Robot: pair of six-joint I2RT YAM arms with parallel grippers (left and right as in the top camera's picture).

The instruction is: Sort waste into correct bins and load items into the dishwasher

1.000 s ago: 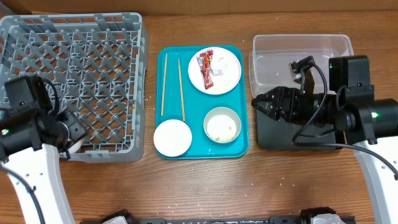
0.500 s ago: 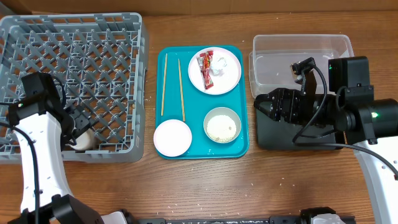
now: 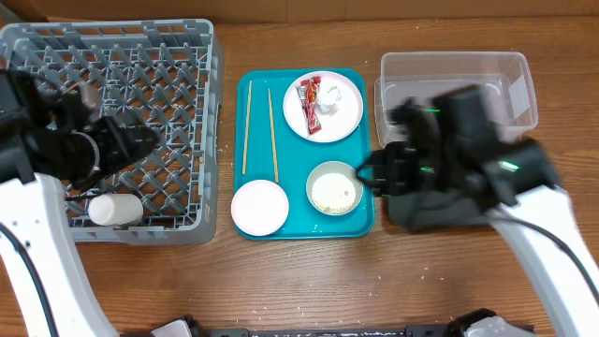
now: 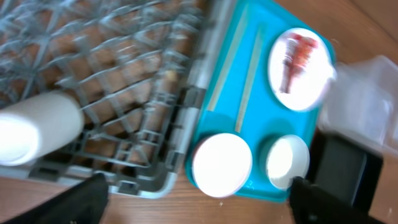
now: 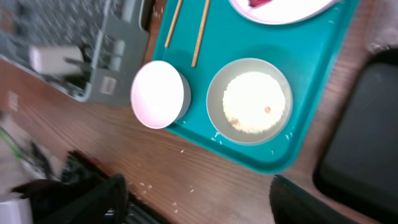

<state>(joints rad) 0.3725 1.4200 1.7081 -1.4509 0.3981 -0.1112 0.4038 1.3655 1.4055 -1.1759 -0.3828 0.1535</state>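
A white cup (image 3: 114,210) lies on its side in the grey dish rack (image 3: 178,56), near its front edge; it also shows in the left wrist view (image 4: 37,134). My left gripper (image 3: 129,140) is open and empty above the rack (image 4: 199,205). On the teal tray (image 3: 367,220) are a plate (image 3: 346,112) with a red-and-white wrapper (image 3: 308,101) and a tissue (image 3: 329,97), two chopsticks (image 3: 273,136), an empty bowl (image 3: 259,207) and a bowl holding rice (image 3: 334,188). My right gripper (image 3: 370,173) is open and empty beside the rice bowl (image 5: 250,101), above the table (image 5: 205,205).
The clear tub (image 3: 468,75) stands at the back right. The black tray (image 3: 412,213) lies in front of it, mostly under my right arm, and shows in the right wrist view (image 5: 367,143). Rice grains are scattered on the wood by the tray's front edge.
My left gripper has let go of the cup in the rack and pulled back and up. My right arm has swung left from the black tray to the teal tray's right edge.
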